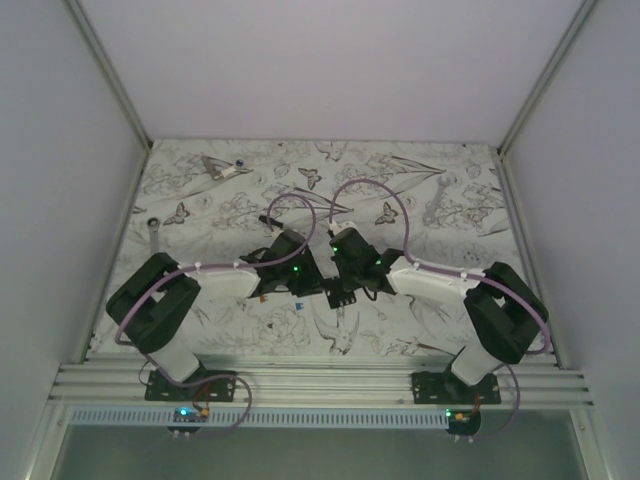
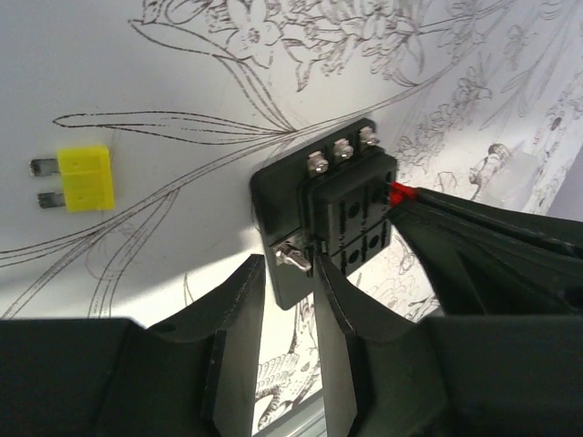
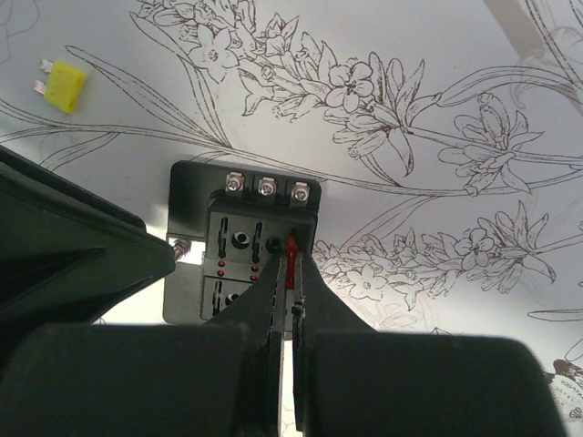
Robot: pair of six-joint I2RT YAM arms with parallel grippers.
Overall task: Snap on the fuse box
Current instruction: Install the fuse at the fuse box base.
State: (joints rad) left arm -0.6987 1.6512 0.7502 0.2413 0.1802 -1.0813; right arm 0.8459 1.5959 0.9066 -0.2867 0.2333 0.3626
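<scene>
Near edge of table [image 1: 420, 335]: both arm bases are bolted here, and the arms reach in to meet at the middle.

Middle of table: fuse box [image 2: 339, 211] lies flat, black, slots up, with three screws in a row along one edge. Left gripper [image 2: 290, 273] straddles the box's near edge by a metal tab. Its fingers [image 2: 239, 314] look part open at the base plate, not yet pinching it, as I read it. Right gripper [image 3: 291, 269] comes in from the opposite side, jaws pressed together on a red fuse [image 3: 291, 253] held upright between the tips. The fuse's end sits at the slot below the end screw of the row. Can't tell whether its legs are in.

Beside the box but apart from it: yellow fuse [image 2: 84, 177], loose and flat on the table. A small blue piece [image 1: 300, 305] lies by the left gripper, too small to name.

Farther off: metal tool [image 1: 152, 226] near the left edge, and a small grey item [image 1: 222, 168] toward the far-left corner.

Step in hand, my reading: seating the red fuse while the left arm moves in to grip the box. The next move calls for a straight push down in line with the slot, no tilt. The left grip needs to hold firm so the box neither slides nor tips.
</scene>
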